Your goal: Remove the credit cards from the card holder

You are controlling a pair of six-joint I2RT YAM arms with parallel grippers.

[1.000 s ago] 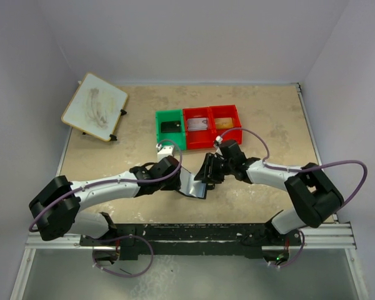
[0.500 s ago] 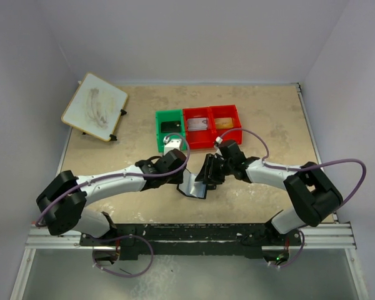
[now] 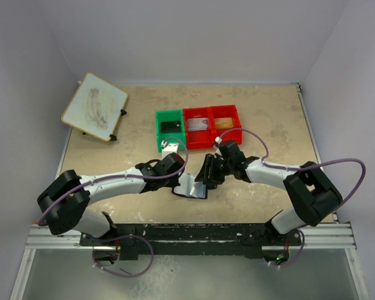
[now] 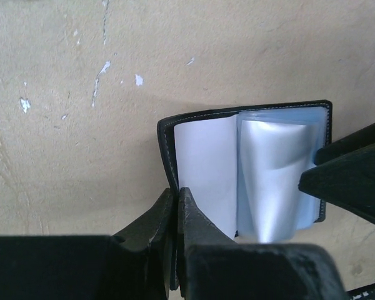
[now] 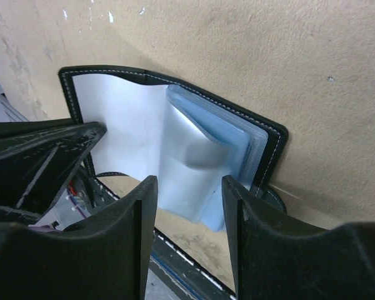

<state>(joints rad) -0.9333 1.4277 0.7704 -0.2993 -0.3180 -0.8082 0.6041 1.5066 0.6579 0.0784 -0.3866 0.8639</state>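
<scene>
Since both arms reach in from the near edge, I'll start there. The small black bifold card holder (image 3: 190,186) lies open on the beige stone-look table (image 3: 262,112), close to the front, right between the two grippers.

The left gripper (image 4: 177,195) is clenched tight and looks pinched onto the outer edge of the holder's left flap, pinning it. The right gripper (image 5: 189,184) has its jaws released. They straddle the clear bluish plastic sleeves (image 5: 194,150) on the right half, with one leaf curling up between the fingers and nothing grasped.

Progress-wise I'd call it early. The holder is opened and steadied, but I can't spot any credit cards poking out or lying loose beside it, so the pulling looks like it's all left to do.

Further back there's a green plastic bin (image 3: 160,132) and two red plastic bins (image 3: 203,145) in a row. Each has something flat inside, too small to identify. In the far left corner is a smudged white board with a tan rim (image 3: 95,107). No brand, label or readable writing anywhere.
</scene>
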